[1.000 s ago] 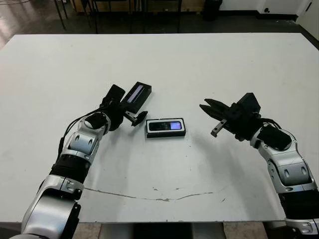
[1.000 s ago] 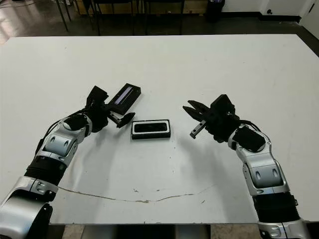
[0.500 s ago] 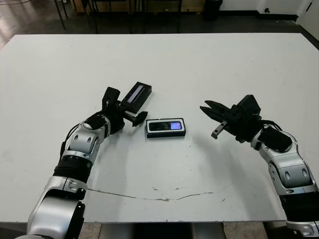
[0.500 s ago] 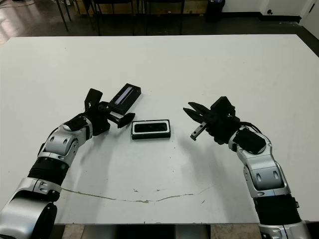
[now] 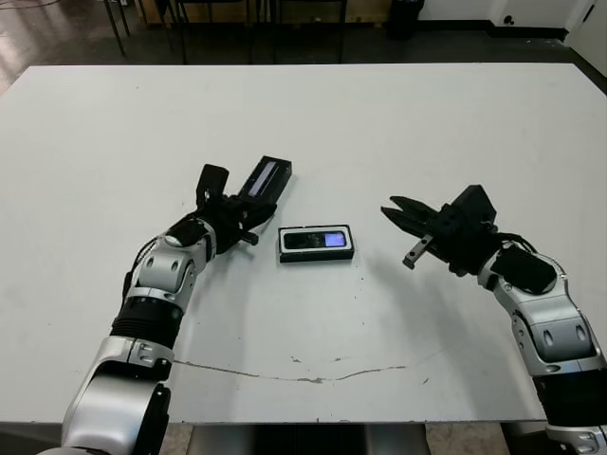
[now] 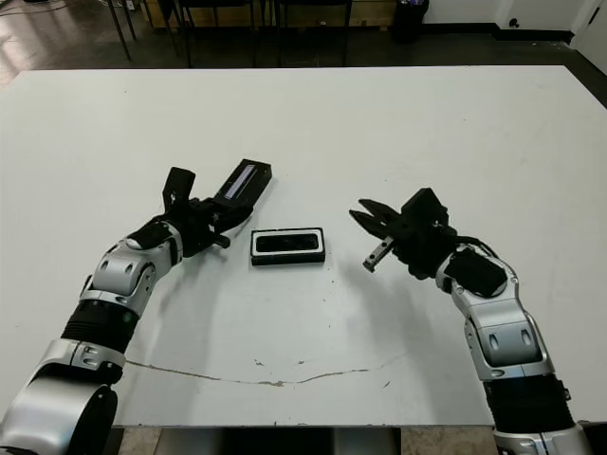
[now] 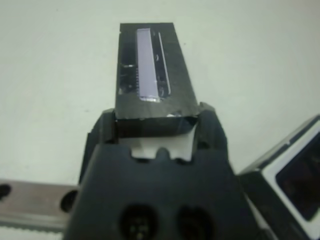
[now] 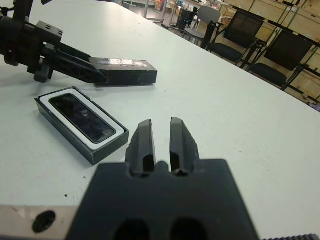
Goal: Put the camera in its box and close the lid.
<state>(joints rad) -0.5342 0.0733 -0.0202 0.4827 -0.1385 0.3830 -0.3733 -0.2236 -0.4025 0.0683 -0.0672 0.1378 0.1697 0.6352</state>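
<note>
The box, black outside with a white lining, lies flat at the table's middle. The black camera rests inside it. Just behind and to the left lies the lid, black with a pale strip, angled away from me. My left gripper is shut on the lid's near end. In the left wrist view its fingers press on both sides of the lid. My right gripper hovers to the right of the box, shut and holding nothing, and points toward the box.
A long thin scratch runs across the white table near its front edge. Chairs and shelves stand beyond the far edge.
My left gripper has moved from beside the lid onto its near end and shut on it. The lid has shifted slightly. The right arm has barely moved.
</note>
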